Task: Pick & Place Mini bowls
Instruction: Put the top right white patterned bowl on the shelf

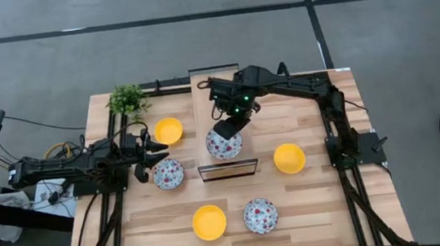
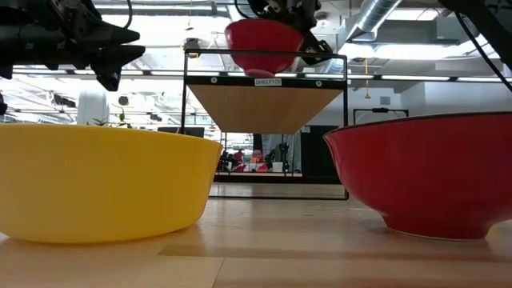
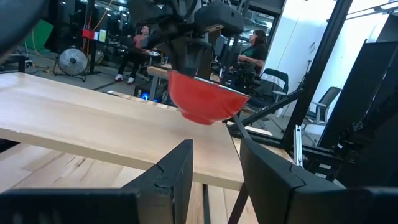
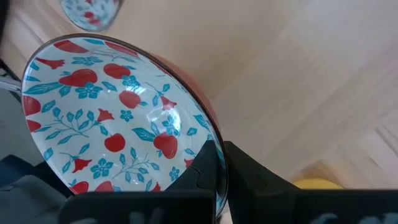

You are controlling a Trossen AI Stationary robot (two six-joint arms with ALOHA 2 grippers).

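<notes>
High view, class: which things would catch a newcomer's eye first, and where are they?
The floral bowl held above mid-table near the small shelf, its rim pinched in the right gripper. Next, three yellow bowls dotted around the wooden table, and the green plant at a far corner.

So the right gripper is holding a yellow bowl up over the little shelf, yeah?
Not quite. The right gripper is holding a floral bowl, white inside with a red outside, up over the little shelf. The right wrist view shows the pattern clearly.
</notes>
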